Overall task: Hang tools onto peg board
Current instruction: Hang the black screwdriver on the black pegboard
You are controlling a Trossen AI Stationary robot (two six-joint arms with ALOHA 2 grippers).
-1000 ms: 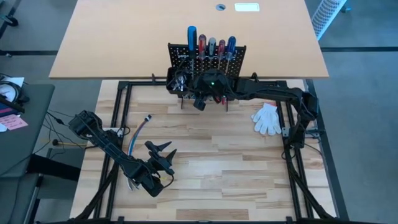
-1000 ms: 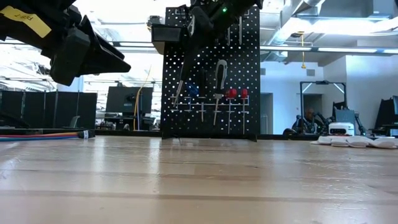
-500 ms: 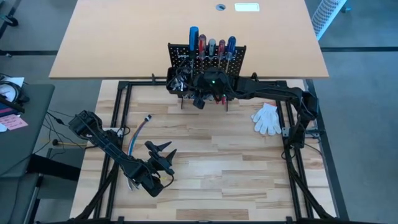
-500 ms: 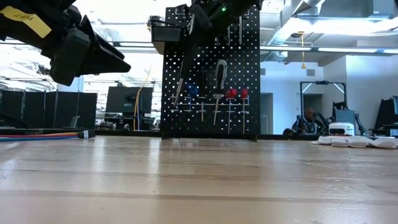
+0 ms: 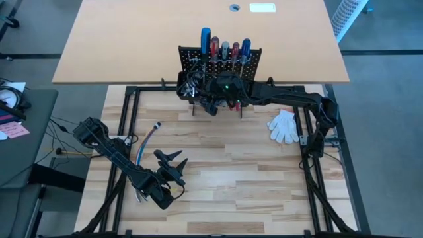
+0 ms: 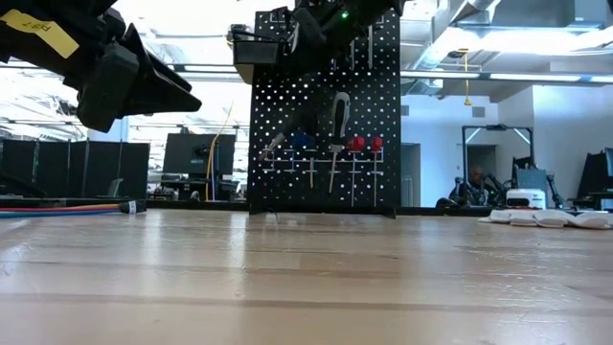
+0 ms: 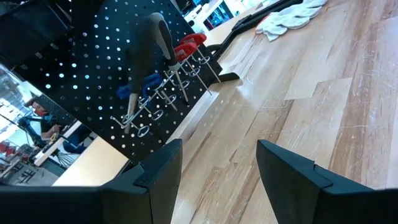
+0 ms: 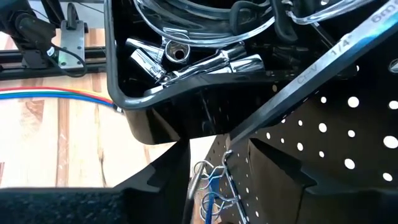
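High view: peg board (image 5: 192, 56) stands upright at tabletop (image 5: 231, 158) rear edge, screwdrivers (image 5: 225, 49) in top rail; right end effector (image 5: 206, 100) at its bin side, left end effector (image 5: 170, 160) waits near front-left. Low view: screwdriver (image 6: 287, 129) tilted across board. Left wrist: fingers (image 7: 158, 171) apart, empty. Right wrist: fingers (image 8: 273, 168) apart around screwdriver shank, contact unclear; sockets (image 8: 186, 59) in bin (image 8: 130, 93).

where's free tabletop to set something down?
Bare wood between the peg board at the back and the left gripper, and across to the white glove. Crowded at the board, where the right gripper works, and by the cables on the left.
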